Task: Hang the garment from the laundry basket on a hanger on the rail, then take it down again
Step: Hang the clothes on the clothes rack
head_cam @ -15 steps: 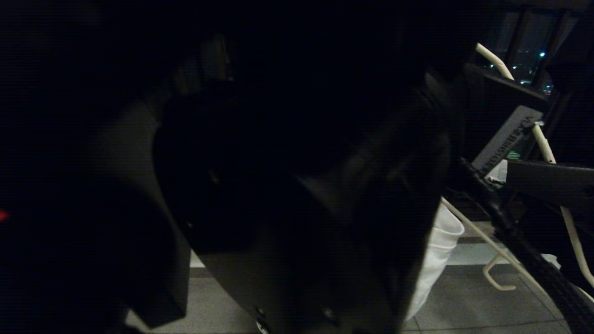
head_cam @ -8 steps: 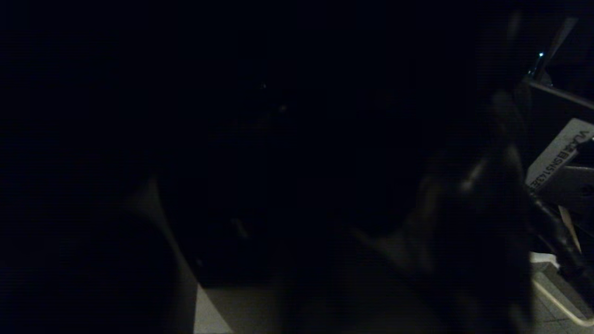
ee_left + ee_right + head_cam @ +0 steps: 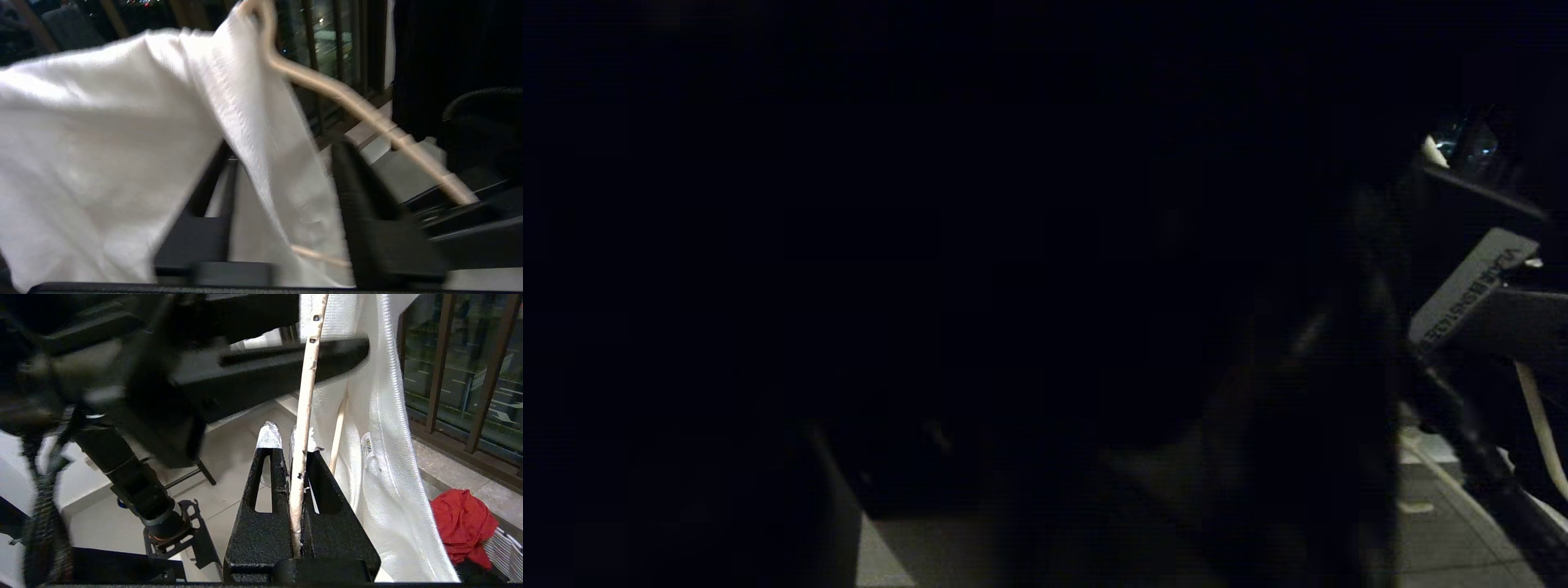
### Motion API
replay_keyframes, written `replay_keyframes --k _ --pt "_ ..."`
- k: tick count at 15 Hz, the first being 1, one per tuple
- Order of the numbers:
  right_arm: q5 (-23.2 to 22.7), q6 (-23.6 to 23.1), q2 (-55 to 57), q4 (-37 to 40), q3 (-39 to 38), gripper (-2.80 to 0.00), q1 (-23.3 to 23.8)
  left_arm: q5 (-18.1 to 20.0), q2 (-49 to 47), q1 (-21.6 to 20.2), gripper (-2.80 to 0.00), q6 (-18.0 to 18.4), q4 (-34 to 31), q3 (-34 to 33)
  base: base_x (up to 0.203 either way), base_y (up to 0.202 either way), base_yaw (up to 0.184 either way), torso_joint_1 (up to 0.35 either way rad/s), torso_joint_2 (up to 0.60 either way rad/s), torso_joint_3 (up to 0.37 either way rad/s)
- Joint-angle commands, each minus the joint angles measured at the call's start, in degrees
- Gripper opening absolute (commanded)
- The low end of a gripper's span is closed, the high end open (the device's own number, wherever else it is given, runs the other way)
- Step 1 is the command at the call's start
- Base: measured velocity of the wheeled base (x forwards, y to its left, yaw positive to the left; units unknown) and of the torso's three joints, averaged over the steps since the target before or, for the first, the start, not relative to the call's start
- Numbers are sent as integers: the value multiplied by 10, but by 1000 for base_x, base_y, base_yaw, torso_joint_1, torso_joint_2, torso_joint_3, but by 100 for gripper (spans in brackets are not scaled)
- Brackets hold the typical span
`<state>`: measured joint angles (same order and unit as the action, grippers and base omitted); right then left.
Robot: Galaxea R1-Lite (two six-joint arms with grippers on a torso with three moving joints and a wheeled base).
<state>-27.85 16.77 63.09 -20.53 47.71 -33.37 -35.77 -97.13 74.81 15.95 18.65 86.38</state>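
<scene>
One red cloth (image 3: pixel 463 522) beside garment (image 3: pixel 384 457).

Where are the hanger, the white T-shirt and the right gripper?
hanger (image 3: pixel 307 381): right wrist view, off-white wire above the gripper.
white T-shirt (image 3: pixel 94 134): left wrist view, broad draped cloth.
right gripper (image 3: pixel 295 437): right wrist view, fingertips, shut on the wire.

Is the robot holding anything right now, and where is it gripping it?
The right gripper pinches the thin wire of the hanger, beside the white T-shirt. The left gripper's fingers stand apart around a fold of that shirt, not clamping it.
</scene>
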Motion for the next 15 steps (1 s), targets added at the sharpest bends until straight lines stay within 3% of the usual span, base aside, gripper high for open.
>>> replay_keyframes --k 1,6,9,10,13,14,15 --pt "-1 1 -2 -1 0 -280 0 -2 23 -7 0 -3 -11 -16 0 0 0 0 0 0" --pt "-1 2 -7 -1 0 -280 0 11 141 -11 0 -80 -90 -100 0 0 0 0 0 0" --pt "-2 2 -6 -1 -1 -280 0 47 228 -59 0 -92 -157 -127 0 0 0 0 0 0" --pt "-4 2 -3 -1 -2 -280 0 55 251 -89 -280 -94 -194 -124 0 0 0 0 0 0" --pt "-10 1 3 -1 1 -280 0 67 273 -153 -280 -96 -305 -64 0 0 0 0 0 0" --pt "-21 1 10 -1 4 -280 0 82 274 -181 -280 -98 -340 -44 0 0 0 0 0 0" --pt "-46 0 25 -2 11 -280 0 120 273 -218 -280 -106 -386 -10 0 0 0 0 0 0"
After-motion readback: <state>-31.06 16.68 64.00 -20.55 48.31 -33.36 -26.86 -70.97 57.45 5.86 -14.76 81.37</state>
